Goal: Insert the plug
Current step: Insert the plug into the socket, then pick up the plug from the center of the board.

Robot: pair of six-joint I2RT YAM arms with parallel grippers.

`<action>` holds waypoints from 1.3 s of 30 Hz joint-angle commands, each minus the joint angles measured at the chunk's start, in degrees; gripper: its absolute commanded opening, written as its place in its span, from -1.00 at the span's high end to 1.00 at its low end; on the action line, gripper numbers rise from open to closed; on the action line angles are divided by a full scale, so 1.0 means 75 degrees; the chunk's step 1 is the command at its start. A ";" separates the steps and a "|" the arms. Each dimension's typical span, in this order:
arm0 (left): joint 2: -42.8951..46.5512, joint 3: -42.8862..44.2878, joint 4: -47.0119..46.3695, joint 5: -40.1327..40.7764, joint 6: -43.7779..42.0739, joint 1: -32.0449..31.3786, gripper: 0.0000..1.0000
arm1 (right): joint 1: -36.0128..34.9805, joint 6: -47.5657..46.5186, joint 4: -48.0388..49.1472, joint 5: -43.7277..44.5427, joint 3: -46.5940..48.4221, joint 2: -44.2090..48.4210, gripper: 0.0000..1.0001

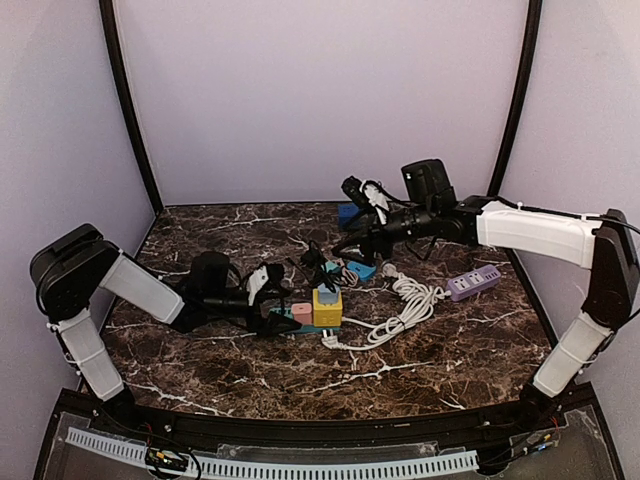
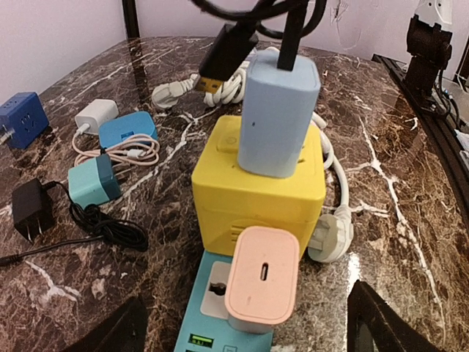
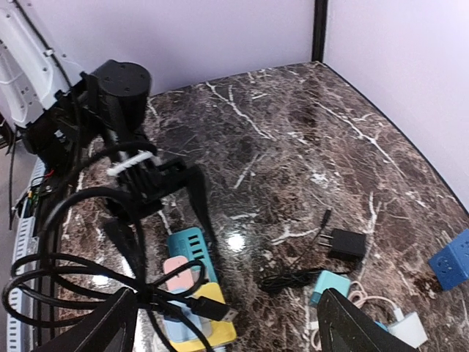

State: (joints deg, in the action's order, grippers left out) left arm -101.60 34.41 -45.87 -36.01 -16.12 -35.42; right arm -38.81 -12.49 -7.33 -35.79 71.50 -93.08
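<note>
Two robot arms reach over a dark marbled bench (image 1: 450, 350) crowded with chargers. The left pincer (image 2: 249, 323) stands wide, one finger on each side of a pink adapter (image 2: 261, 284) and clear of it. That adapter sits upright in a teal power strip (image 2: 207, 315) and looks pushed fully home. Just behind it on the same strip is a yellow cube socket (image 2: 256, 191), with a light blue adapter (image 2: 280, 114) plugged into its top.

The right pincer (image 3: 233, 326) is also wide. A looped black cable (image 3: 66, 271) hangs across its view, and I cannot tell whether it is caught on the arm or only draped there. The cable's USB plug (image 2: 223, 55) dangles just above the light blue adapter, not in any port.

Judging from this, the pink adapter's insertion looks done and the left arm is at the letting-go step. Its next move calls for a straight retreat that does not nudge the adapter loose. If the USB plug comes next, it needs lining up with a port, and I cannot see which.

Nearby lie a coiled white cord (image 1: 400, 305), a purple strip (image 1: 474, 283), a dark blue cube (image 2: 22, 117), a white charger (image 2: 95, 114) and a black charger (image 2: 31, 209). The cable loops and the tall adapter stack crowd any approach.
</note>
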 commanded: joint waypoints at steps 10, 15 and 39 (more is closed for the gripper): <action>0.2074 -0.0224 0.1651 0.2146 0.1603 0.0000 -0.70 | 0.1324 0.2973 -0.1034 0.3822 0.1370 -0.1333 -0.68; 0.2516 -0.0450 0.1937 0.3894 0.2074 0.0000 -0.69 | 0.1421 0.2782 -0.1488 0.4295 0.2366 -0.2443 -0.65; 0.3303 -0.1730 0.1268 0.4498 0.1872 -0.0059 -0.65 | 0.1999 -0.3434 -0.5073 0.1290 0.6731 -0.6404 -0.30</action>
State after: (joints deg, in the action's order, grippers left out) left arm -77.08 22.11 -34.72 -0.64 -1.91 -35.55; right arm -23.22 -34.02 -40.93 -23.99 121.08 -139.39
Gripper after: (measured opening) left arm 0.826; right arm 0.656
